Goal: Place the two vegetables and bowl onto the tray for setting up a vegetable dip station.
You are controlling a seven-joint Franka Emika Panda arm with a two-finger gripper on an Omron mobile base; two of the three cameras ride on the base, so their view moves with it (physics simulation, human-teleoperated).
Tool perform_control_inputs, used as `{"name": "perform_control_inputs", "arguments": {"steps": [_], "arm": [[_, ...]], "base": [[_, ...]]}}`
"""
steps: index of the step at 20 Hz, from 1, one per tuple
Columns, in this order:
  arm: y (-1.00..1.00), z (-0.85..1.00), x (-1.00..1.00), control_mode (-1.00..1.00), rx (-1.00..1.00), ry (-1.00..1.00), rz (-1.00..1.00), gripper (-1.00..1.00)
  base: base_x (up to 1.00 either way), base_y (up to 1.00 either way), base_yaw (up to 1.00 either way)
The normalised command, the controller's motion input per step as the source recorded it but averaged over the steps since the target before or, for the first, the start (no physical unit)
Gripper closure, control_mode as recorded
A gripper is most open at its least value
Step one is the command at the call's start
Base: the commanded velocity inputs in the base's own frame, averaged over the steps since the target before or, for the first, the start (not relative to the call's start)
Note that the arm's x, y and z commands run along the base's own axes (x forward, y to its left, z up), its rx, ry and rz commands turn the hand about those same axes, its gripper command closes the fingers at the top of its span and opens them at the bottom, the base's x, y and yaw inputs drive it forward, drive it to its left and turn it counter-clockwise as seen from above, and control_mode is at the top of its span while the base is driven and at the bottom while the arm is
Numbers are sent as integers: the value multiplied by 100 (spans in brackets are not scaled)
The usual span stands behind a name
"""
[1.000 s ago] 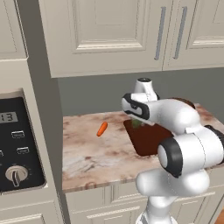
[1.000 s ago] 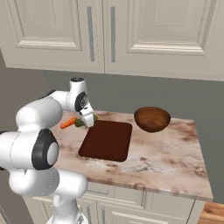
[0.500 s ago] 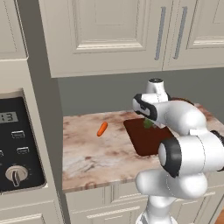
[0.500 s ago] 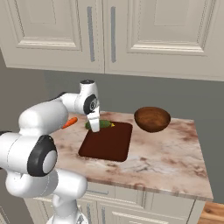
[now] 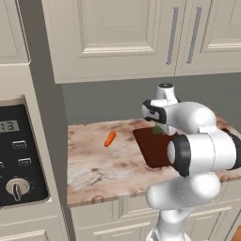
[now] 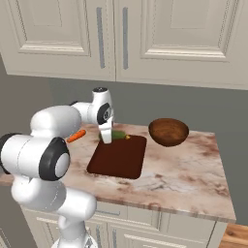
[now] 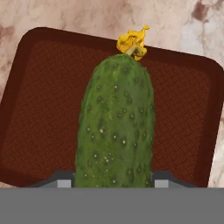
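cucumber (image 7: 116, 127) in pincer (image 6: 105, 139), over tray (image 7: 39, 109)

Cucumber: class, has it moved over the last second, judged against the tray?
Yes. The cucumber, held in the jaws, has travelled from beside the tray's carrot-side edge to above its back edge.

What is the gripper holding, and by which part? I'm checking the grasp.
The gripper holds the dark green oblong cucumber around the middle of its body, above the dark reddish-brown tray.

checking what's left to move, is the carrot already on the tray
No, the carrot lies on the bare marble counter, apart from the tray and off to its side.
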Motion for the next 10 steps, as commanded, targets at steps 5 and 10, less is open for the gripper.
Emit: {"name": "perform_control_inputs", "arguments": {"steps": [5,10], "arm": [[-2,-14,31,-100,3,0,0,100],[-9,-25,13,-100,10,-3,0,100]], "base": [[0,0,0],[0,0,0]]}}
